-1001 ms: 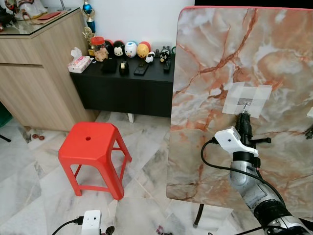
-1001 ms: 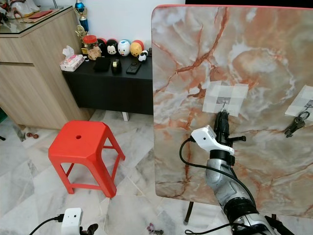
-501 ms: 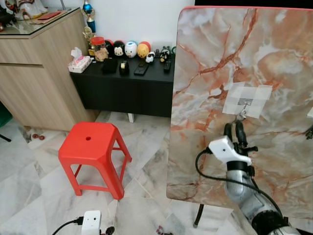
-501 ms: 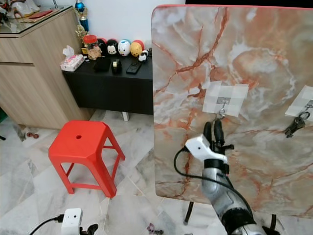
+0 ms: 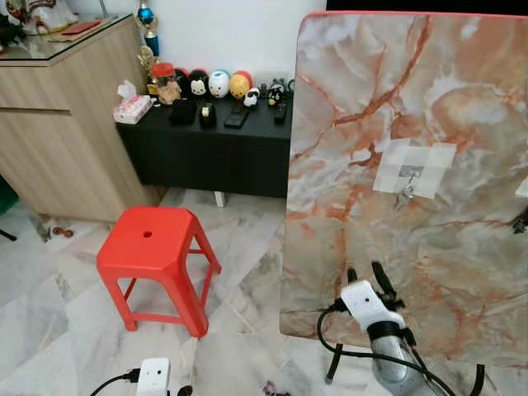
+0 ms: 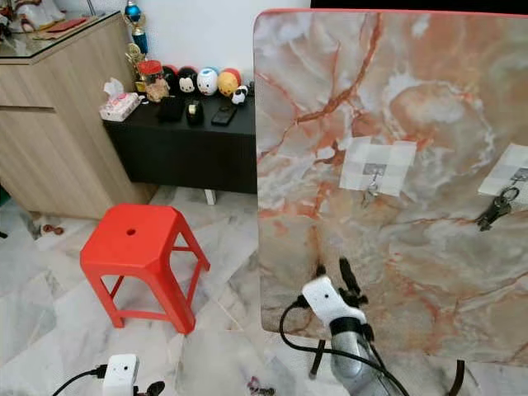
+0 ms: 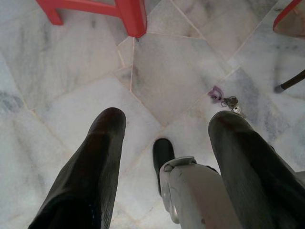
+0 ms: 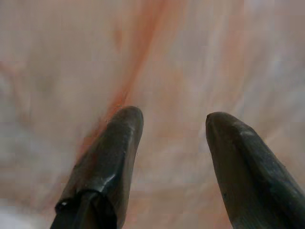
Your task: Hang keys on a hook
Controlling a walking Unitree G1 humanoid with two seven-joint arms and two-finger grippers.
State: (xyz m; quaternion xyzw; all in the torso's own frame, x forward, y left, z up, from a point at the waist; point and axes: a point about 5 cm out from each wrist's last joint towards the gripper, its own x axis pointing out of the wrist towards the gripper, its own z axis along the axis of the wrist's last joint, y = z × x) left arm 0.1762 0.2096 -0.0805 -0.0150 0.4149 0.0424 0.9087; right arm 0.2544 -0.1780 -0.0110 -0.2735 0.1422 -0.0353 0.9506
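Low before the marble board (image 5: pixel 396 124) | right end effector (image 5: pixel 365 273) spread wide, empty | keys (image 5: pixel 404 195) on hook (image 5: pixel 408 173)

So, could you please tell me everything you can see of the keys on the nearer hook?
The keys are a small silvery bunch hanging from a metal hook fixed to a pale checked pad on the upright marble-patterned board. They hang free against the board, slightly slanted. Nothing grips them: the right claw sits well below, open and empty. Their shapes are too small to make out.

Silver right arm (image 5: pixel 394 375), white wrist housing (image 5: pixel 365 300), looped black cable (image 5: pixel 346 356), glossy black tapered jaws.
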